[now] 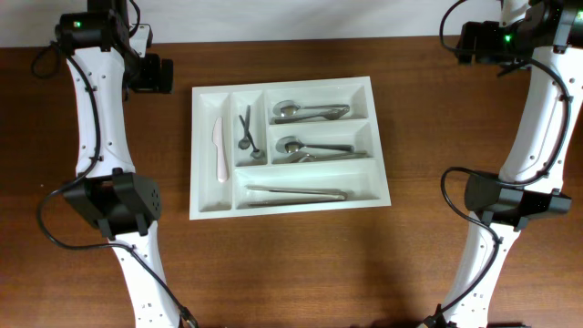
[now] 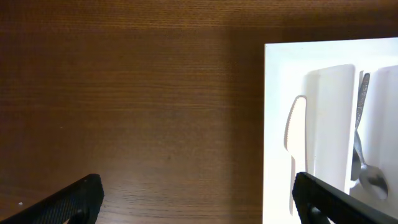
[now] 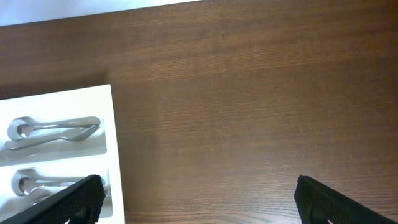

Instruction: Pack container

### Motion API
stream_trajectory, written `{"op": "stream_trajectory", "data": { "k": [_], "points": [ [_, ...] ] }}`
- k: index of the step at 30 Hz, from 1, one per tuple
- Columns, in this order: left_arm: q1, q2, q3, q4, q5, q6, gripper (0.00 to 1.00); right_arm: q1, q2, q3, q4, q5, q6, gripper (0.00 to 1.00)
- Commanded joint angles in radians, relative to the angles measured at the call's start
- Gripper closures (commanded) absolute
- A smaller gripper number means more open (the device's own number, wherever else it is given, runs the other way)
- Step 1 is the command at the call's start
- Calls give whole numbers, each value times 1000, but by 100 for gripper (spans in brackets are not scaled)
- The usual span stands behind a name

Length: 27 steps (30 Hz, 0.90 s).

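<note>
Overhead: container point(image 1: 197, 155) at centre of surface point(image 1: 291, 264); utensils point(image 1: 310, 112) inside overlapping, hard to count.
Left wrist: left claw point(image 2: 198, 190) spread apart, tips cropped; container corner cut off.
Right wrist: right claw point(image 3: 199, 190) spread apart, tips cropped; container edge cut off.

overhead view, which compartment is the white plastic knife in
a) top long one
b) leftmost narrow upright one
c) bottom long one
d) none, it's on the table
b: the white knife lies lengthwise in the leftmost narrow compartment of the container, next to the narrow one that holds metal utensils.
</note>
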Motion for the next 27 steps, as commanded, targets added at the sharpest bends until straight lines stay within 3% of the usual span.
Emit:
{"op": "stream_trajectory", "data": {
  "k": [1, 13, 21, 27],
  "points": [
    [5, 3, 17, -4, -4, -13, 1, -6, -10, 1, -4, 2, 8, 1],
    [5, 3, 17, -3, -4, -13, 1, 3, -60, -1, -4, 2, 8, 1],
    [5, 3, 17, -3, -4, -13, 1, 84, -376, -2, -3, 2, 8, 1],
    [5, 3, 17, -3, -4, -13, 1, 225, -650, -13, -3, 2, 8, 1]
  ]
}}
